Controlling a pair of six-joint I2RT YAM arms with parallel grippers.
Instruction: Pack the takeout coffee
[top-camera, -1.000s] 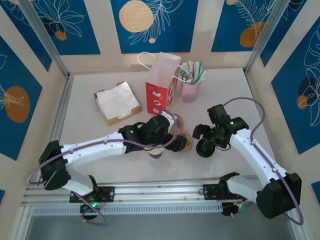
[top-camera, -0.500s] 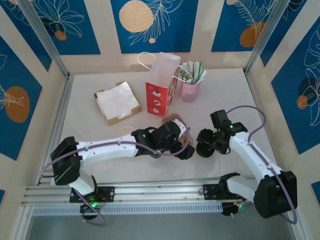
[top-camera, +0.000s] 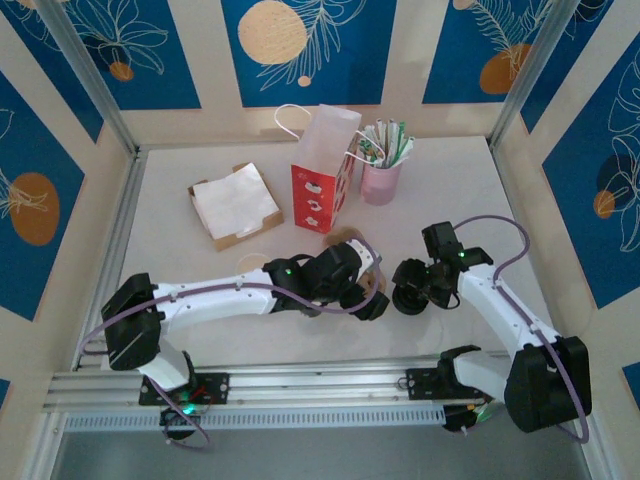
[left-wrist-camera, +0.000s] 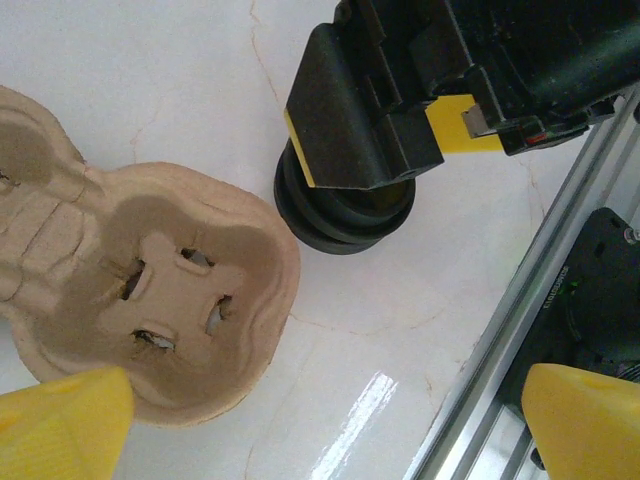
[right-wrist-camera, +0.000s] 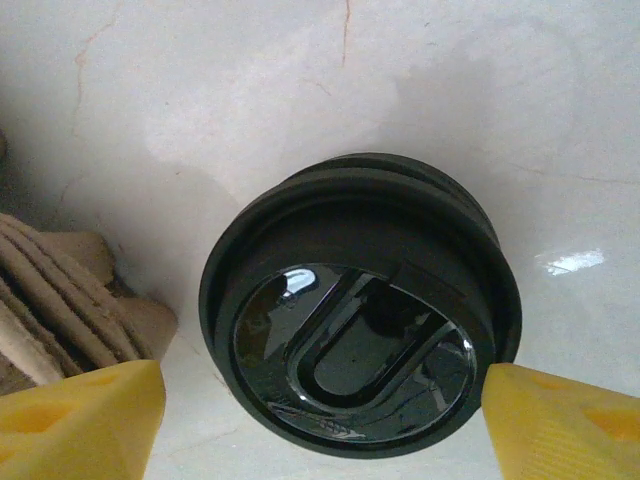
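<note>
1. Two arms reach in over the white table (top-camera: 470, 190), and their wrists meet just right of its centre.
2. Left gripper (left-wrist-camera: 320, 425): jaws spread wide with nothing between them. In the left wrist view one yellow fingertip sits in each lower corner. It hangs over the rounded end of a brown moulded-pulp cup carrier (left-wrist-camera: 170, 270).
3. The carrier lies flat on the table. The well facing the camera has four small slits in its floor.
4. A round black plastic lid (right-wrist-camera: 360, 300) sits on the table just right of the carrier. The two are close but apart, with a strip of bare table between them.
5. Right gripper (right-wrist-camera: 320, 425): jaws apart, one yellow fingertip on each side of the lid. The right fingertip is very close to the lid's rim. The left fingertip stands off with a visible gap, so the lid is not clamped.
6. In the left wrist view the right gripper's black finger bodies sit directly over the lid.
7. Position of the takeout coffee: cannot tell.
8. Far side of the table: a red paper bag (top-camera: 320, 190) with white handles stands upright and open. A pink cup of wrapped straws (top-camera: 380, 180) is just to its right.
9. A shallow cardboard tray of white napkins (top-camera: 235, 205) lies left of the bag, well apart from both grippers.
</note>
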